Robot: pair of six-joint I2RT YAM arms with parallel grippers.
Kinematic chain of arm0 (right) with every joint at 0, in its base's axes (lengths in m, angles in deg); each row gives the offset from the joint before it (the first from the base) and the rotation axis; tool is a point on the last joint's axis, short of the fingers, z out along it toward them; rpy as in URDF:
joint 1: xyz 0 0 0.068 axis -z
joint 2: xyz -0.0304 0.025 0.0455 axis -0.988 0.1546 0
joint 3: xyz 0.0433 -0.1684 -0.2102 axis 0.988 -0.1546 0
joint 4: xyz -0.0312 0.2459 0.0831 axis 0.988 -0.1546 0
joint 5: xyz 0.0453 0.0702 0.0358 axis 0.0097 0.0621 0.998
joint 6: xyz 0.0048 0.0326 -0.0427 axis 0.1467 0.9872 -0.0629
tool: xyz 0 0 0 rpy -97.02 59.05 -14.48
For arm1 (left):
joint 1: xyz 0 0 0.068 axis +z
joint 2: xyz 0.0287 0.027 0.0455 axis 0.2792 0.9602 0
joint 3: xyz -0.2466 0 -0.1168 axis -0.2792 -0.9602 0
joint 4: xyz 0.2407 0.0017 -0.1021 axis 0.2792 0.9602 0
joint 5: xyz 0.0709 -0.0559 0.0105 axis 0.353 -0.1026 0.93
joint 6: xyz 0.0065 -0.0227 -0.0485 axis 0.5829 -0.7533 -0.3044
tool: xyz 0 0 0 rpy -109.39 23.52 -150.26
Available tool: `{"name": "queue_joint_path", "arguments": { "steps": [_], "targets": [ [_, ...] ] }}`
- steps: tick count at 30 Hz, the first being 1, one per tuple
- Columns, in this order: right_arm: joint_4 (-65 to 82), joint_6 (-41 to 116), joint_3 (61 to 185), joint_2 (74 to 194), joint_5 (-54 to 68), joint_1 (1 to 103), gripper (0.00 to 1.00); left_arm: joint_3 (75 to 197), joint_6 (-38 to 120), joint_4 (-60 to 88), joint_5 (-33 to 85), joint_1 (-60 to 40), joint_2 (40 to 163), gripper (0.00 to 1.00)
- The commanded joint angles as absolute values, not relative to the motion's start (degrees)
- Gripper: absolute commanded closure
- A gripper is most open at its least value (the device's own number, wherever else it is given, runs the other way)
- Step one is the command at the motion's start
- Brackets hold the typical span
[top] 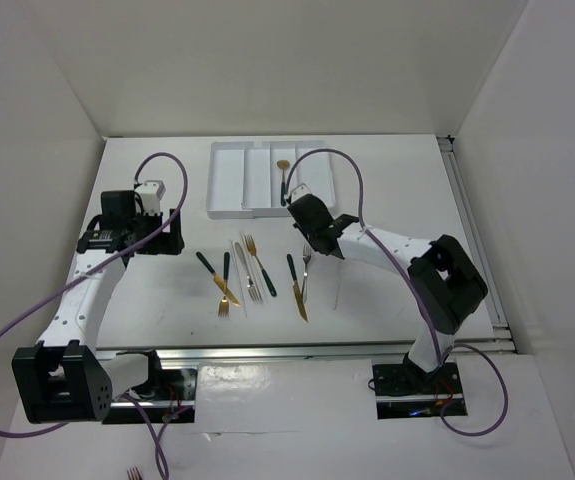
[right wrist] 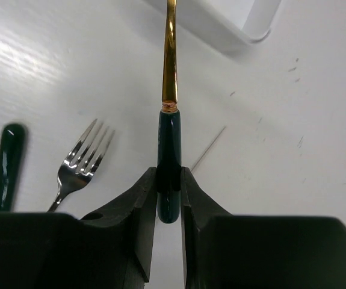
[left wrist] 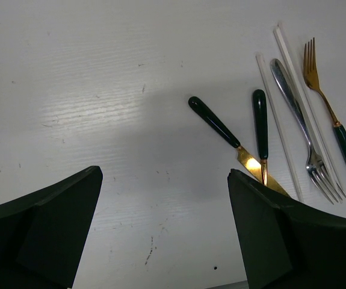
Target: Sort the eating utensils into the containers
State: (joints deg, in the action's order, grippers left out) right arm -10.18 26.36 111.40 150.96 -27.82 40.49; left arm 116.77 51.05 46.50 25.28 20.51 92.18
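Observation:
My right gripper (right wrist: 168, 176) is shut on the dark teal handle of a gold spoon (right wrist: 169, 129) and holds it above the table. In the top view the held spoon is hidden by the right gripper (top: 294, 203); another spoon lies in a middle compartment of the white tray (top: 229, 188). My left gripper (left wrist: 160, 174) is open and empty over bare table, left of the row of utensils; in the top view it (top: 174, 237) is at mid-left. A teal-handled knife (left wrist: 221, 129), a teal fork handle (left wrist: 260, 123), a silver fork (left wrist: 302, 129) and a gold fork (left wrist: 332, 114) lie on the table.
Pale sticks (left wrist: 279, 126) lie among the utensils. A teal-handled knife (top: 296, 287), a silver fork (top: 306, 268) and a thin stick (top: 337, 285) lie under my right arm. The tray's near corner (right wrist: 245, 24) shows ahead of the right gripper.

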Motion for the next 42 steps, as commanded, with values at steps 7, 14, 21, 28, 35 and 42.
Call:
{"name": "queue_joint_path", "arguments": {
  "steps": [7,14,21,28,35,42],
  "targets": [
    [-5.53,26.74,121.14,148.24,-24.98,39.45,1.0,120.48,51.07,46.56,24.7,20.25,92.69,0.0],
    [0.89,27.8,123.09,145.86,-15.49,39.45,1.0,121.01,49.93,46.57,28.64,20.25,91.38,0.0],
    [-0.95,35.61,129.93,148.67,-8.37,42.17,1.0,121.01,48.78,46.57,31.29,20.25,88.48,0.0],
    [-3.23,47.45,136.69,154.37,3.4,49.36,1.0,119.96,48.78,46.57,32.43,20.25,85.76,0.0],
    [-9.38,57.58,147.59,163.96,14.92,55.7,1.0,118.11,48.78,46.57,32.43,20.25,85.22,0.0],
    [-10.0,59.61,152.35,171.34,17.67,57.2,1.0,118.11,49.31,46.57,32.96,20.25,85.22,0.0]
  ]
}}
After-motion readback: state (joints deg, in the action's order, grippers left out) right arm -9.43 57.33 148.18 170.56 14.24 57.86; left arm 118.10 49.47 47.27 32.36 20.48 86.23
